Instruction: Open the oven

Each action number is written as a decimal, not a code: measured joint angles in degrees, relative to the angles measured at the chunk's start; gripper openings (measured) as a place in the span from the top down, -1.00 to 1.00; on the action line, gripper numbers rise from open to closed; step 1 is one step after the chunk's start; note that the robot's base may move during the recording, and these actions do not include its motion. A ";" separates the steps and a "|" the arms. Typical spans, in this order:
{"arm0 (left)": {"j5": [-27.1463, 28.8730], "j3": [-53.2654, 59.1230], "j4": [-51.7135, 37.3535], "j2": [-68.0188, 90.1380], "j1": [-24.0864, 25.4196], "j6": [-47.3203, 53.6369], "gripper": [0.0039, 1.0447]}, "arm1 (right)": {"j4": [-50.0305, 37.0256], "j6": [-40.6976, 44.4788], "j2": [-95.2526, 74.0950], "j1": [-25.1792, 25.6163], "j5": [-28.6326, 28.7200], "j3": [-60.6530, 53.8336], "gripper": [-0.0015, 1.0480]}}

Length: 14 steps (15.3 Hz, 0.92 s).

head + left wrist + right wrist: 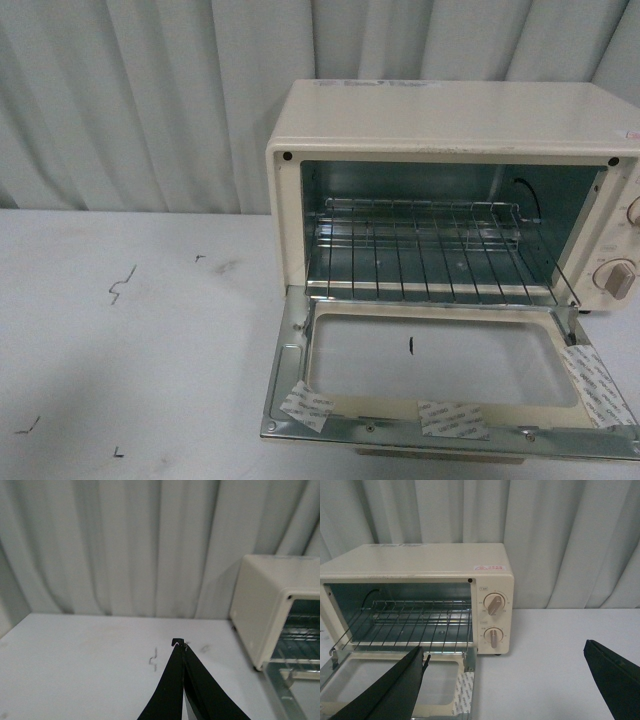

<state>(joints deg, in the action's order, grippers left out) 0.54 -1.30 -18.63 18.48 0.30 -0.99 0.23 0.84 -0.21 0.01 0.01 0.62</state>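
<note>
Hovering over the table (120, 350), the right gripper (505, 652) is holding its fingers wide apart and empty while the left gripper (178, 642) is pressing its fingers together, and just ahead of the right one the oven (420, 560) is sitting with its door (290, 370) lying flat, baring the wire rack (420, 245) before the curtain (150, 100).

A pale grey-white curtain (150, 100) hangs in soft vertical folds across the whole back, reaching down to the rear edge of the desk (100, 370). The desk top is flat and white, lightly smudged, with a few small dark marks (122, 285). The light is even and cool, with only faint shadows.
</note>
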 joint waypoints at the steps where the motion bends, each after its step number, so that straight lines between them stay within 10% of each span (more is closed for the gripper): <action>1: -0.57 0.76 2.34 -1.29 -0.52 0.00 0.97 | 0.00 0.00 0.02 0.00 -0.07 0.00 -0.87; 14: -0.50 0.72 18.67 -18.08 -0.35 0.00 0.97 | 0.00 0.00 0.02 0.00 -0.02 0.00 -0.87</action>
<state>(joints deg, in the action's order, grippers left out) 0.03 -0.58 0.03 0.40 -0.05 -0.99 0.23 0.84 -0.19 0.01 -0.01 0.62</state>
